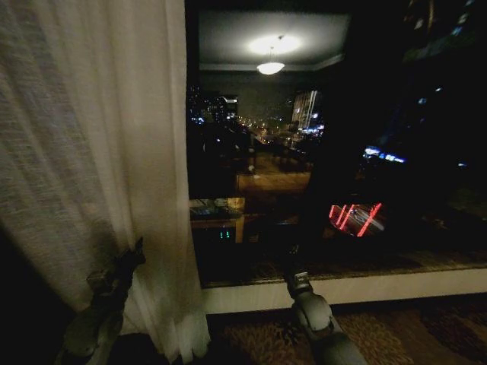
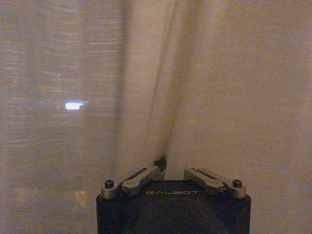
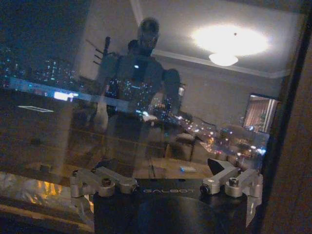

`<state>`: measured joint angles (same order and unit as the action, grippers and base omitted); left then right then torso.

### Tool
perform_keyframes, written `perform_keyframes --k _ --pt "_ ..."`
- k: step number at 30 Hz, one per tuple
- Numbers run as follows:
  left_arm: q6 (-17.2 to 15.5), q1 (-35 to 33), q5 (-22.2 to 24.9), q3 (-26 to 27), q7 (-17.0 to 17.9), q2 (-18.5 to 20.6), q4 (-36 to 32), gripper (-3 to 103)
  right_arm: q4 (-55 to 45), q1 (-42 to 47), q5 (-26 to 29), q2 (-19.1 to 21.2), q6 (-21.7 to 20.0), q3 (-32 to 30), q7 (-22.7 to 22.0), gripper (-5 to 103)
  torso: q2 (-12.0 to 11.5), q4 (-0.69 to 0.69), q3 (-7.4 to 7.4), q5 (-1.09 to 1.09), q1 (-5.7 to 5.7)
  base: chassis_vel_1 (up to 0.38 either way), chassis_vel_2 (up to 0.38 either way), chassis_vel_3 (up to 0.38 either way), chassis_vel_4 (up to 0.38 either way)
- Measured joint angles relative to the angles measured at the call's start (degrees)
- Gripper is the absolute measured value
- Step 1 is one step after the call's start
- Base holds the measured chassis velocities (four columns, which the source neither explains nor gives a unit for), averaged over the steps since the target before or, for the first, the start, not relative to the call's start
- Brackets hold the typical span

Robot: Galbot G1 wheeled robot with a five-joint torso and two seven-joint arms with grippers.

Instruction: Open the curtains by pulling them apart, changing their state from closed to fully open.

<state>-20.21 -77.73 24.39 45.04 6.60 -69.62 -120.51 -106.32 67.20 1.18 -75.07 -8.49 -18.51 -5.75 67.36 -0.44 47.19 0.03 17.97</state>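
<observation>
Sheer, finely woven, pleated curtains (image 1: 99, 152) hang gathered left of the dark glass window (image 1: 335, 152), a fold pinched by the left end effector (image 2: 164, 163); the right end effector (image 3: 165, 168) is spread.

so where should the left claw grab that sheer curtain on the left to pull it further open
Best bet is the curtain's inner vertical edge, low down where the pleats bunch near the left claw. Come in from the room side, straight at the fabric, and pinch one gathered fold; the wrist view shows a deep pleat right at the fingers.
</observation>
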Motion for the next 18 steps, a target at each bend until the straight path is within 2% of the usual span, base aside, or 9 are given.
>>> perform_keyframes --k 5,7,9,12,13,16,18 --pt "0.24 1.19 -0.84 2.59 3.49 0.38 2.39 0 0.30 0.13 -0.11 -0.43 0.51 0.68 0.06 100 0.00 0.01 0.00 -0.03 0.00 0.000 0.000 0.000 0.000" --pt "0.65 2.92 -1.92 5.62 6.76 1.23 5.28 0 0.26 0.18 -0.14 -0.38 0.59 0.86 0.07 100 0.00 -0.01 0.00 -0.03 0.00 0.000 0.000 0.000 0.000" --pt "0.80 3.32 -2.33 6.60 7.40 1.51 6.13 0 0.21 0.17 -0.15 -0.30 0.60 0.86 0.07 100 0.00 0.00 0.00 -0.02 0.00 0.000 0.000 0.000 0.000" --pt "1.77 4.89 -3.49 11.65 11.29 3.03 10.63 0 -0.30 0.23 -0.15 0.24 0.62 0.57 0.07 100 0.00 0.01 0.00 -0.02 0.01 0.000 0.000 0.000 0.000" --pt "1.77 4.89 -3.49 11.65 11.29 3.03 10.63 0 -0.30 0.23 -0.15 0.24 0.62 0.57 0.07 100 0.00 0.01 0.00 -0.02 0.01 0.000 0.000 0.000 0.000" --pt "2.77 5.77 -3.55 16.46 14.76 4.76 15.38 0 -0.45 0.36 -0.14 0.66 0.64 0.39 0.08 100 0.00 0.00 -0.01 -0.04 0.01 0.000 0.000 0.000 0.000" --pt "2.81 5.82 -3.51 17.30 15.44 5.09 16.11 0 -0.45 0.37 -0.14 0.68 0.65 0.40 0.07 100 0.00 0.00 0.00 -0.03 0.01 0.000 0.000 0.000 0.000"
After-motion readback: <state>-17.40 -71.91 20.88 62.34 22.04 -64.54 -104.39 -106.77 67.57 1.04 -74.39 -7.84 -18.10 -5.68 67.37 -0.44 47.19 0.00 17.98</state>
